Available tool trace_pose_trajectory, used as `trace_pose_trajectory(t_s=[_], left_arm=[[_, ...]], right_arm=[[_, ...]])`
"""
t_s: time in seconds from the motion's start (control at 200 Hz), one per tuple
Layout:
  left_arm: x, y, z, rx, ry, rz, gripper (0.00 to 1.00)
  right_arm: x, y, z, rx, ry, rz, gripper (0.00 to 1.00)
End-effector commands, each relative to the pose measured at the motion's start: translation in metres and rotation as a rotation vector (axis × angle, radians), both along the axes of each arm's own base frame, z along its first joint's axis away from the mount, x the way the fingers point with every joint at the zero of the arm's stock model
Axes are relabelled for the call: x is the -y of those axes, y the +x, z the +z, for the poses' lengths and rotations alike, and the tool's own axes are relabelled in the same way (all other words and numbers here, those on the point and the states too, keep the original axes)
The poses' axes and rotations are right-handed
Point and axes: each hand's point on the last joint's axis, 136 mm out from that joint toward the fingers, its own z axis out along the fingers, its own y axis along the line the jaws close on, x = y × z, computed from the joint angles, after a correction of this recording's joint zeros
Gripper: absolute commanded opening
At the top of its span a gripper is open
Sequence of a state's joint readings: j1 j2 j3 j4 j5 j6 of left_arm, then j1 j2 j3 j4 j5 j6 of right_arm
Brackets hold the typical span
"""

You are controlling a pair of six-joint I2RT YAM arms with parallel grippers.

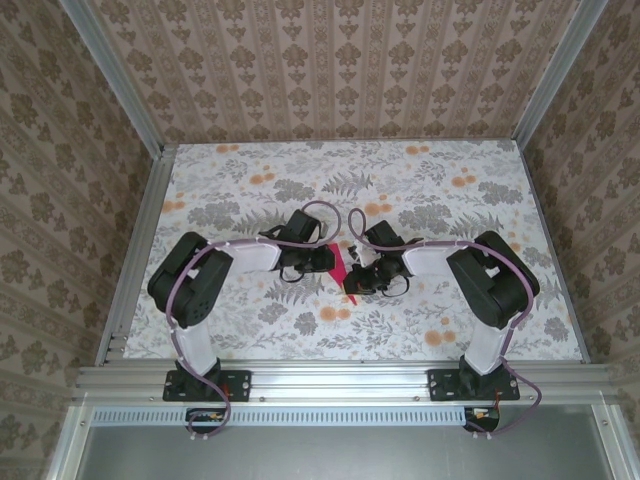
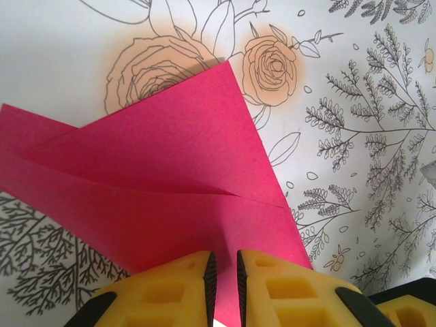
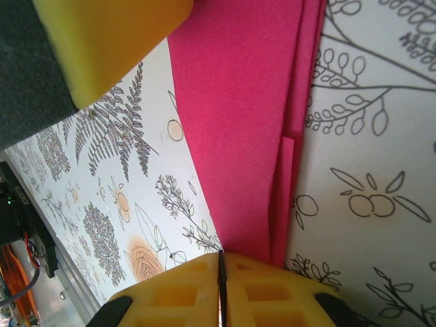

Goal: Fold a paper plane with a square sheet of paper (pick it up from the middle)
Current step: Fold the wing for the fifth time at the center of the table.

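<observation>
You had the folded magenta paper (image 1: 345, 281) at the middle of the floral bench (image 1: 250, 190), between the two arms, but from above the wrists covered most of it. The right hand (image 3: 221, 272) had its fingers nearly together where the paper's narrow end ran into them, but it was not yet closed on that end; the exact contact was hidden behind the fingertips. The left hand (image 2: 223, 272) had its fingers a thin slit apart, with layered flaps and a crease spreading ahead of them. Whether it pinched the paper or only sat over it, I could not tell. The paper's left corner was cut off in the left wrist view.
</observation>
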State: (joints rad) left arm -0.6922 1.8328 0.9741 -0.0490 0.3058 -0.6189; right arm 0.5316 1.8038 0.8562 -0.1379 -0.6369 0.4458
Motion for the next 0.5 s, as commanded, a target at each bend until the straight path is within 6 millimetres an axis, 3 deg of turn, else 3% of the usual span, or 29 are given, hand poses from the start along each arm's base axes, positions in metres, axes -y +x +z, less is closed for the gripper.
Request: trace_pose_trajectory(t_s=[0.0,0.495], left_arm=[[-0.012,0.009,-0.013,0.017,0.076,-0.010,0.20],[-0.017,0.039,0.003,0.088,0.046,-0.045,0.20]], right_arm=[[0.026,-0.031,-0.033,-0.148,-0.137,-0.015,0.11],[0.032,-0.036,-0.040,-0.162,-0.162,-0.014,0.10]])
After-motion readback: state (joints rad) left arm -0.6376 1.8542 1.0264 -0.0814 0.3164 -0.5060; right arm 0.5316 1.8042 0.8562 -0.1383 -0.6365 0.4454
